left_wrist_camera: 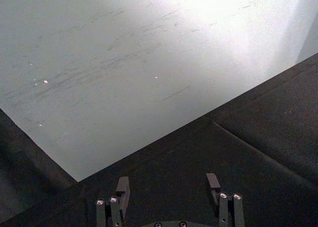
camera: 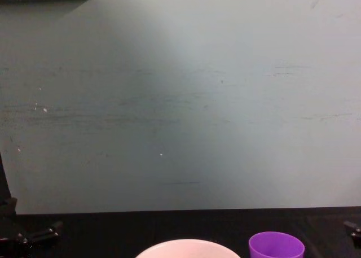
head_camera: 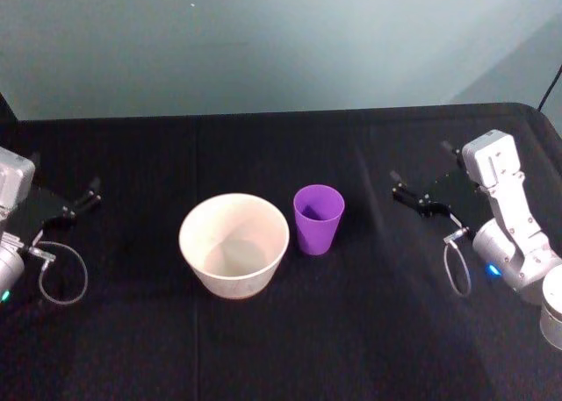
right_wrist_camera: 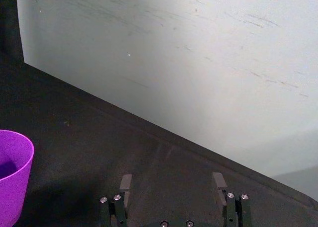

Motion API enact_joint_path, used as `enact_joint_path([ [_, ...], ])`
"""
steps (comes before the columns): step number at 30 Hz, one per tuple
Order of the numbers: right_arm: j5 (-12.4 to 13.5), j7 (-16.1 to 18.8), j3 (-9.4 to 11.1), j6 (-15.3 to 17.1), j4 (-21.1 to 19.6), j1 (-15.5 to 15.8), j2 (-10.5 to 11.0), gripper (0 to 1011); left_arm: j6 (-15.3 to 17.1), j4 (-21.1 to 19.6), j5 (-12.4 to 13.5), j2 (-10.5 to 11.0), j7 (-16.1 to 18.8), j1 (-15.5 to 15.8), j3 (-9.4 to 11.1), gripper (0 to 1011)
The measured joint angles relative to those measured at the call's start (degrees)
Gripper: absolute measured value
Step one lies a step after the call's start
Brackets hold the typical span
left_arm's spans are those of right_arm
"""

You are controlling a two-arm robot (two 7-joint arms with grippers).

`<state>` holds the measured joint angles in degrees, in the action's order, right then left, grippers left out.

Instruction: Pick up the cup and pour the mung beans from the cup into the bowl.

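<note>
1. Nearest the robot, on the near side of the cup (head_camera: 318, 225), the black desk (head_camera: 351, 344) is bare.
2. The bowl (head_camera: 230, 283) stands upright just left of the cup and slightly nearer the robot. A narrow gap separates them, and the bowl's inside looks empty.
3. The cup stands upright on the desk, mouth up, so its long axis is vertical. Its inside is too dark to tell whether the mung beans are there.
4. The right gripper (head_camera: 397, 183) hangs to the right of the cup, a little apart. Its fingers are spread and hold nothing, and they point toward the back wall, past the cup. Only bare desk lies between them. This looks like the nearer arm, so the likely move is a sideways reach leftward to close the fingers around the cup's wall, then a short tip over the bowl's rim.
5. The left gripper (head_camera: 90, 193) sits well to the left of the cup, beyond the bowl, its fingers also spread and empty. The bowl blocks its straight line to the cup.
6. Beyond the cup the desk runs on to its far edge, then a pale wall (head_camera: 281, 41). That leaves room to lift.
</note>
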<state>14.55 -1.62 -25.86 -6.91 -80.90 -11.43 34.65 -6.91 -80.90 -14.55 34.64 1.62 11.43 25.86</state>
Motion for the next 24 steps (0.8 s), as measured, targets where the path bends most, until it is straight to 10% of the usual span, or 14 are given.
enact_joint_path([
  [24,0.00,0.00,0.00,0.00,0.00,0.00,0.00,1010,0.00,0.00,0.00,0.00,0.00,0.00,0.00,1000],
])
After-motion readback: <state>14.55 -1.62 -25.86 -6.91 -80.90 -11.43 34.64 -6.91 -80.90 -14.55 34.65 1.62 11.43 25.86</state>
